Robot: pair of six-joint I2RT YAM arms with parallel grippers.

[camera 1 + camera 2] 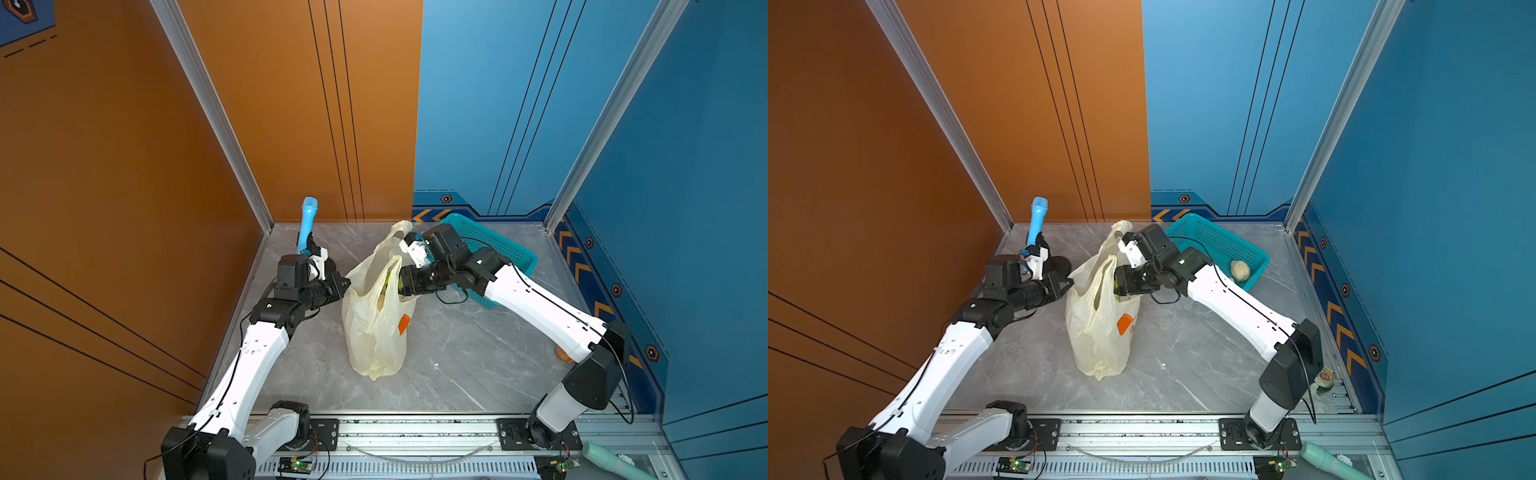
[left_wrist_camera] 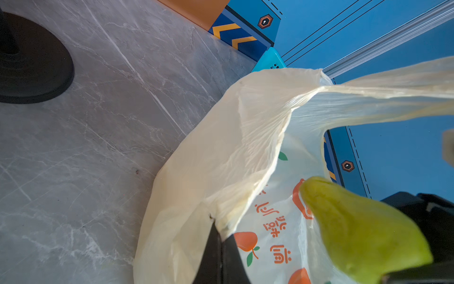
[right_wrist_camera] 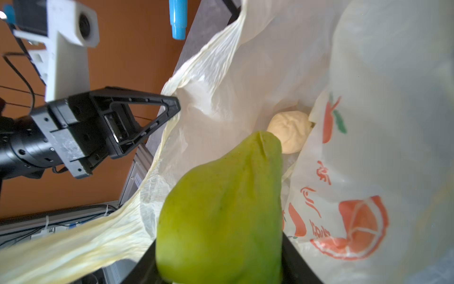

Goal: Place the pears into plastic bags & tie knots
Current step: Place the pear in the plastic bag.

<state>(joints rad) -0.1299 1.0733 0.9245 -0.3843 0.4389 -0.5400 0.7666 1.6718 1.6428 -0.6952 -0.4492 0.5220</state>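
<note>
Green pear [image 3: 221, 209]: nearest me, smooth, waxy, tapering; gripped in the right claw [image 1: 398, 284], poised in the bag's mouth.
Right claw: I'd sink it deeper, then let go gently, sparing the thin film.
Left claw [image 3: 173, 108]: clenched on the bag's rim at the bag's 9 o'clock, stretching the mouth open; best held taut.
Plastic bag [image 1: 374, 332]: crinkly translucent pale-yellow film, orange fruit print, slumped mid-table; handles untied.
Cream pear [image 3: 288, 130]: lumpy, lying at the bag's bottom.
Teal basket [image 1: 1217, 243]: perforated, at the bag's 2 o'clock, holding one beige pear [image 1: 1240, 270].
</note>
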